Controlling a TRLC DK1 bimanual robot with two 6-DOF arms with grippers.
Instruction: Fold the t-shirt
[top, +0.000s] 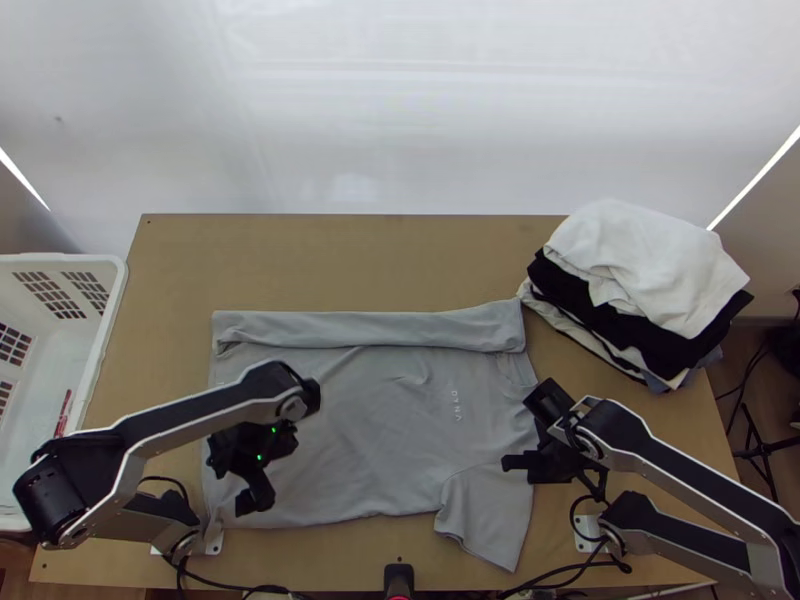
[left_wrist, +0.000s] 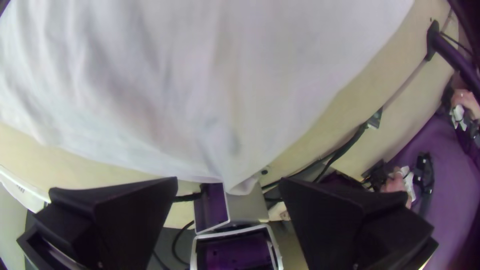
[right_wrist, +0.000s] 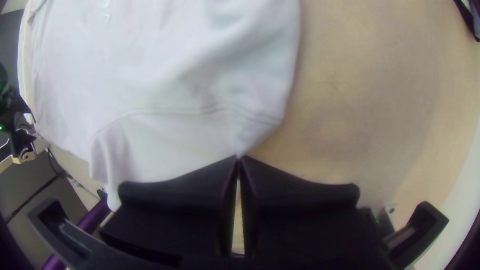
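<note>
On the near sleeve, by the shoulder, the right tool is pinching a little cloth; the left tool is standing wide over the near hem. The grey t-shirt is lying on the worktop, far side folded in. With so thin a pinch, lifting is risking a slip; missing the hem, a skewed fold.
</note>
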